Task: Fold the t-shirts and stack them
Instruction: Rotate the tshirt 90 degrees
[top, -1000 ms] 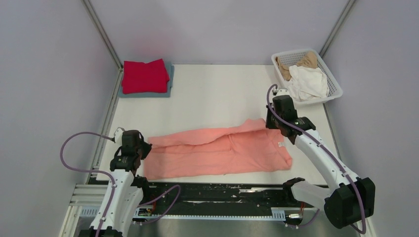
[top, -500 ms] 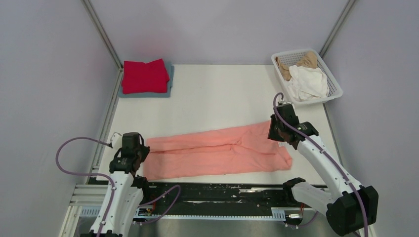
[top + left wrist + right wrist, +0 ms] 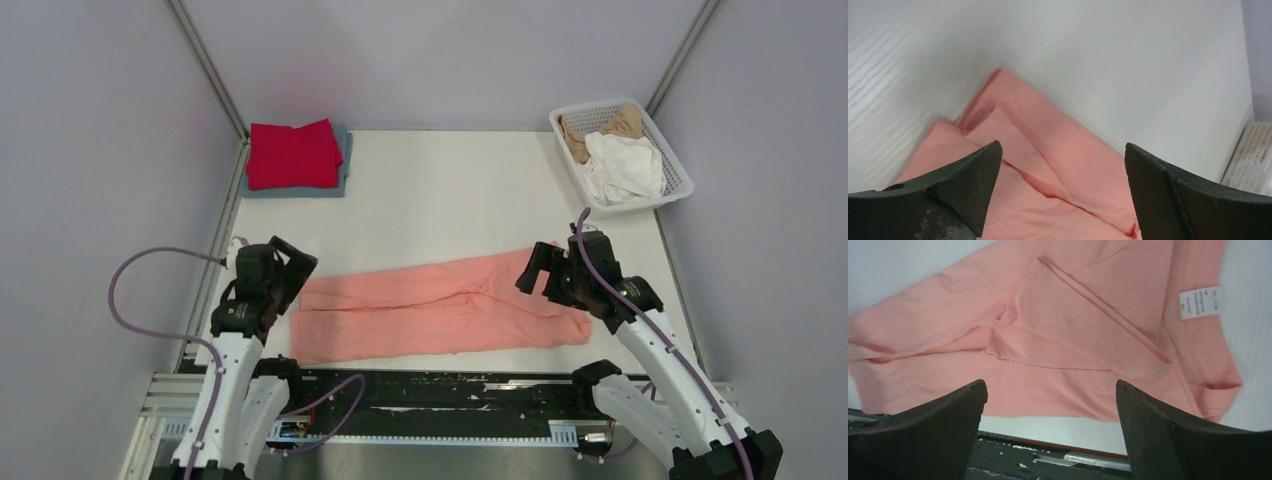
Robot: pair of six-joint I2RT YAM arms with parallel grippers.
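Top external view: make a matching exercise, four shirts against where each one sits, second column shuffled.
Column 1
1. salmon-pink t-shirt
2. bright red t-shirt
3. white t-shirt
4. grey-blue t-shirt

Column 2
A. in the basket, far right
B. bottom of the far-left stack, only its edges showing
C. laid out flat on the table, near its front edge
D. top of the far-left stack

Pairs: 1-C, 2-D, 3-A, 4-B
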